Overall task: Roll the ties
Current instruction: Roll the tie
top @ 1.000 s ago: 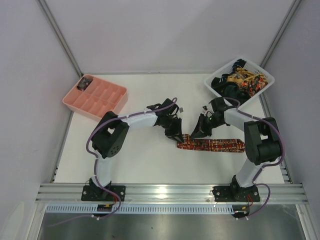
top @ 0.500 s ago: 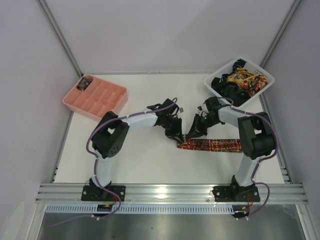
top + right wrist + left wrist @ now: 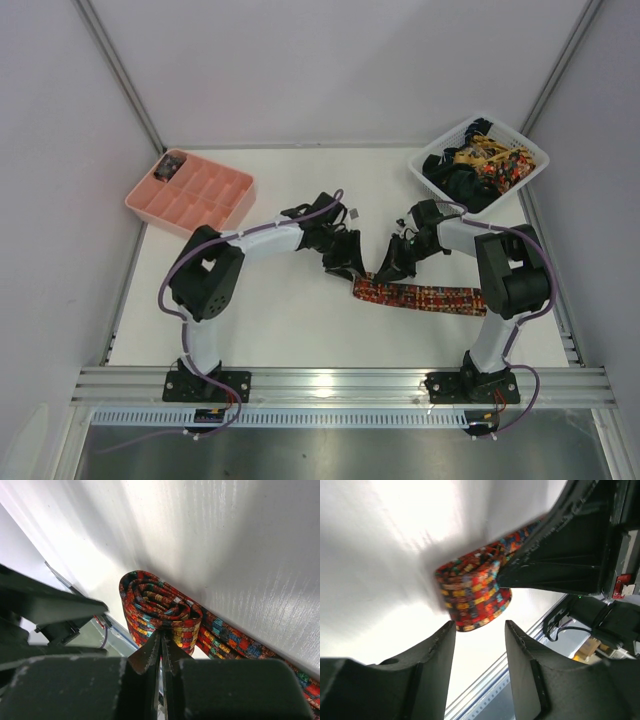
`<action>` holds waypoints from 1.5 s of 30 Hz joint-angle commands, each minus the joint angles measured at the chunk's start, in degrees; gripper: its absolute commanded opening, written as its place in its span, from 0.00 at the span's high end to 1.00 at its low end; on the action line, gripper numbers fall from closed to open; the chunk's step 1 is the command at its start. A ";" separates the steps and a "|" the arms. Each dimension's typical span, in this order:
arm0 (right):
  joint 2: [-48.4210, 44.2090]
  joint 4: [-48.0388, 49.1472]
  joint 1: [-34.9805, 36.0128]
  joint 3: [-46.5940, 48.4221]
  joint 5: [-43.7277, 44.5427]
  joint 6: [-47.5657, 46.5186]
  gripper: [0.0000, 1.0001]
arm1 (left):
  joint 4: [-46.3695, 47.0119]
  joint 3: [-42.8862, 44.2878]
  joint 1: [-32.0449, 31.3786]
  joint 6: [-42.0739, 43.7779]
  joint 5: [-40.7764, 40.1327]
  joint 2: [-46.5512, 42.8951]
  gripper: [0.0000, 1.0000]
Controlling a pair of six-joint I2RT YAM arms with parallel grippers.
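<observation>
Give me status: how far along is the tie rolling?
Done: maybe one dark bundle in the pink tray, unclear. In hand: the patterned tie is partly rolled, right hand shut on it, left hand open alongside. Left: its flat tail on the table, plus ties heaped in the basket.

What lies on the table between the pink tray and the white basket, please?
Nothing: the top view shows only bare table between the pink tray and the white basket.
</observation>
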 commanded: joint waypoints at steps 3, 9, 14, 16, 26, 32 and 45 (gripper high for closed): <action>-0.23 -0.56 0.29 -1.00 4.58 -2.98 0.93 | 2.62 -1.85 3.12 1.38 3.60 -1.95 0.49; -1.10 -0.47 0.20 -1.70 4.31 -2.54 0.92 | 6.39 -2.20 3.12 -1.15 9.57 2.09 0.42; -1.72 -0.65 0.29 -2.32 4.31 -2.54 0.93 | 8.86 -2.73 2.68 -5.37 11.24 3.58 0.38; -1.90 -0.39 0.29 -2.58 4.14 -2.37 0.92 | 7.99 -2.38 1.98 -5.91 10.72 4.11 0.36; -2.51 -0.65 0.29 -2.32 4.14 -2.28 0.92 | 6.14 0.43 -1.81 -8.28 7.73 7.37 0.40; -3.21 -0.91 0.90 -2.41 4.49 -2.19 0.93 | 3.77 2.80 -2.07 -6.98 4.40 8.16 0.66; -3.04 -0.39 2.92 -1.71 4.05 -0.96 0.93 | -12.49 11.86 -4.97 2.96 -11.77 4.47 1.00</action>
